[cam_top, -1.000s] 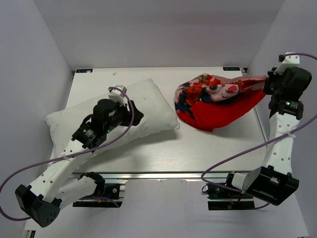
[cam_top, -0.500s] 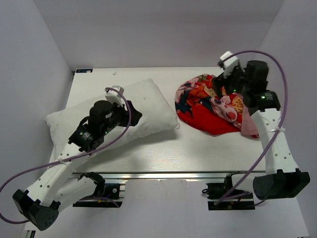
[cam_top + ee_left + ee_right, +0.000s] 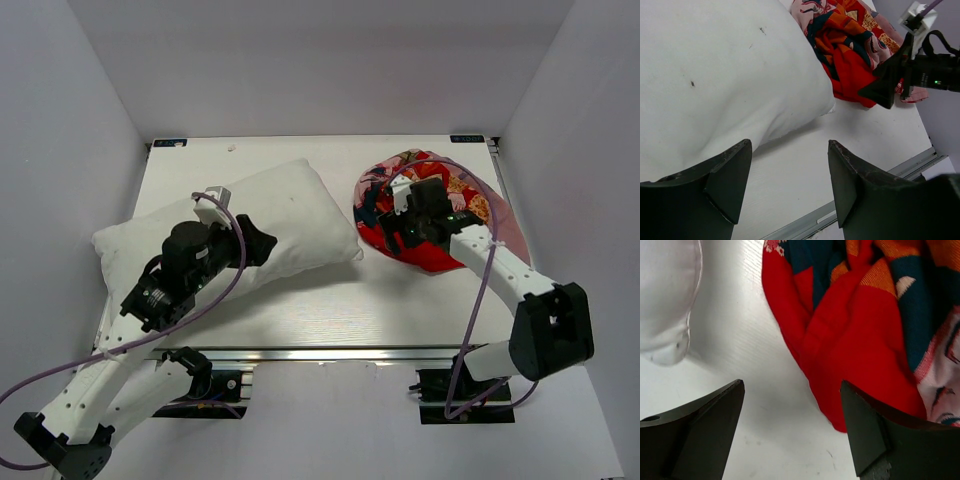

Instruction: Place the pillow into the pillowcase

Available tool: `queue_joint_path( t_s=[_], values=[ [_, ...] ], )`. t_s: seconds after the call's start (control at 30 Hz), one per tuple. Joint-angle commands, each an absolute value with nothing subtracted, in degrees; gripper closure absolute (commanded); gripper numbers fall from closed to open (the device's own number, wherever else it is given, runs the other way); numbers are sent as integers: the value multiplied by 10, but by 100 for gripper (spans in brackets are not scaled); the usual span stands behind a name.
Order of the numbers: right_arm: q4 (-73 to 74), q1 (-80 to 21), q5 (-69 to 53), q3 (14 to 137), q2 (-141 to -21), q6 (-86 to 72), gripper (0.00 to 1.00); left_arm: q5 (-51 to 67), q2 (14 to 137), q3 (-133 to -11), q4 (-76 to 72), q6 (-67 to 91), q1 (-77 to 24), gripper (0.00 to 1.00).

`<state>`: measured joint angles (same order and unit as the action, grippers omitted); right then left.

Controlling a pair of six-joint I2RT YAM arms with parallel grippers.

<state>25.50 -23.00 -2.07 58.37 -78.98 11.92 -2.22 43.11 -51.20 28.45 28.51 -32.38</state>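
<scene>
The table [image 3: 330,310] carries both items. The pillow [image 3: 300,205] lies diagonally across its left half. The pillowcase [image 3: 425,258] lies crumpled on the right half, just beside the pillow's right corner. The left gripper [image 3: 790,185] is over the pillow's near edge, jaws wide apart, holding nothing. The right gripper [image 3: 792,430] is over the pillowcase's left edge, jaws wide apart, holding nothing.

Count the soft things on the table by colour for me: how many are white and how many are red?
White: 1, the plump white fabric pillow
Red: 1, the crumpled bright red printed fabric pillowcase
Total: 2
</scene>
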Motion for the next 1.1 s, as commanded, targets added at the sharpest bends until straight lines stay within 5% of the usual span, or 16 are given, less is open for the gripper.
queue_joint_path(
  t_s=[0.0,0.4,0.53,0.8,1.07],
  values=[
    [194,-250,25,596,-817,79,18,-28,425,-507,294,301,-325,28],
    [134,-228,220,663,-1004,48,32,-37,424,-512,308,310,-326,28],
    [137,-215,191,683,-998,68,100,-34,424,-507,301,313,-326,28],
    [108,-214,-15,770,-842,127,100,-26,442,-501,272,303,-326,28],
    [123,-212,-54,961,-822,102,100,-25,459,-509,242,288,-326,28]
  ],
)
